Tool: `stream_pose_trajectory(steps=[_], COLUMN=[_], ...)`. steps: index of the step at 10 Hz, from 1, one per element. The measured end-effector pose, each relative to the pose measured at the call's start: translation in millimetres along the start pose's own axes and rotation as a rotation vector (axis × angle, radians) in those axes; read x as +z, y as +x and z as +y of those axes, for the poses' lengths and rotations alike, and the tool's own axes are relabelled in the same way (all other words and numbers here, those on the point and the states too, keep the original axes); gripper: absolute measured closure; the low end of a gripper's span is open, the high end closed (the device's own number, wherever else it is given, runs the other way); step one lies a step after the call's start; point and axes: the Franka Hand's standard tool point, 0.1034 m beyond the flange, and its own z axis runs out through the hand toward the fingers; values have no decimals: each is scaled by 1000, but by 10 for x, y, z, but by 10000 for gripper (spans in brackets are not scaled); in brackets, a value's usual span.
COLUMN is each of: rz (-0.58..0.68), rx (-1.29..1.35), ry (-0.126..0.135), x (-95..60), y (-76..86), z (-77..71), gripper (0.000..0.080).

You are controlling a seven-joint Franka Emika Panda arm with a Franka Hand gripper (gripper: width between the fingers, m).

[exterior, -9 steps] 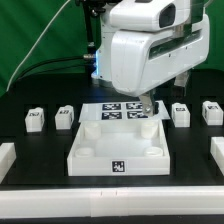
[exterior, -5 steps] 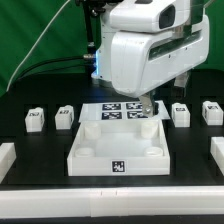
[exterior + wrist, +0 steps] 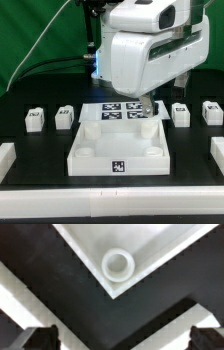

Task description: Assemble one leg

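Four small white legs with square tags stand on the black table: two on the exterior view's left [image 3: 33, 119] [image 3: 65, 116] and two on its right [image 3: 181, 114] [image 3: 211, 110]. The large white square tray-like part [image 3: 120, 150] lies in the middle. My gripper [image 3: 149, 106] hangs near its front right corner, apart from every leg. In the wrist view the fingertips [image 3: 40, 338] stand wide apart at the frame's edges, and the gripper [image 3: 123, 339] is open and empty. The tray's corner with its round hole [image 3: 118, 266] lies beyond it.
The marker board [image 3: 120, 111] lies flat behind the tray, partly hidden by the arm. White raised strips sit at the exterior view's left edge [image 3: 5, 155] and right edge [image 3: 216, 150]. A green curtain hangs behind the table.
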Motion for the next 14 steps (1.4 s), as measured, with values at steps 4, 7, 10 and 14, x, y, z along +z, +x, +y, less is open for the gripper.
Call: stream_pose_trajectory(steps=[4, 7, 10, 14], rz=[8, -4, -16, -16], rx=[-46, -183, -204, -255], ry=[-8, 6, 21, 20], x=[50, 218, 280, 309], y=[-55, -394, -634, -660], z=[-23, -259, -381, -397], gripper=[150, 150, 150, 150])
